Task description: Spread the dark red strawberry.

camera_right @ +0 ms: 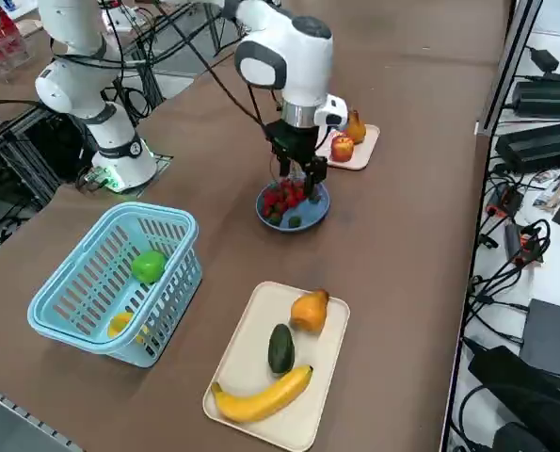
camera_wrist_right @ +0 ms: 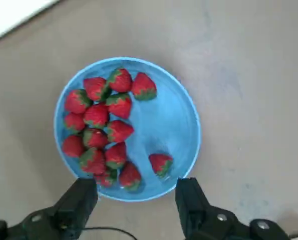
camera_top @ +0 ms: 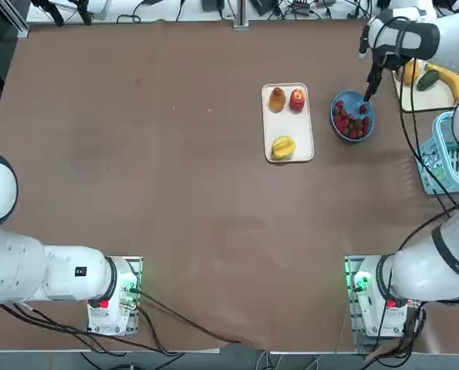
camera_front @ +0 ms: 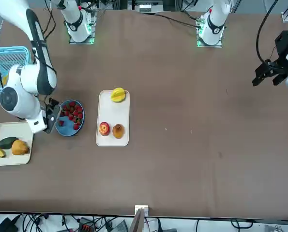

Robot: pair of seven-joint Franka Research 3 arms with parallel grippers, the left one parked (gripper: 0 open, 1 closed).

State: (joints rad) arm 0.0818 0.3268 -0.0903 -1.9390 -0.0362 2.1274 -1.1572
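The dark red strawberries [camera_wrist_right: 101,127] lie in a round blue bowl [camera_wrist_right: 181,120], most of them bunched against one side. One strawberry [camera_wrist_right: 160,164] sits apart on the bare blue floor. My right gripper [camera_wrist_right: 135,192] hovers just above the bowl's rim, open, with nothing between its fingers. From overhead, the gripper [camera_top: 370,89] hangs over the far right edge of the bowl [camera_top: 350,100]. In the right side view the gripper [camera_right: 298,179] points straight down over the berries [camera_right: 281,200]. The front view shows the gripper [camera_front: 52,117] beside the bowl [camera_front: 62,126].
A cream tray [camera_top: 298,150] left of the bowl holds a pear, an apple and a yellow star fruit. Another tray [camera_right: 251,339] with a banana, an avocado and an orange fruit lies to the right. A light blue basket [camera_right: 110,282] holds green and yellow fruit.
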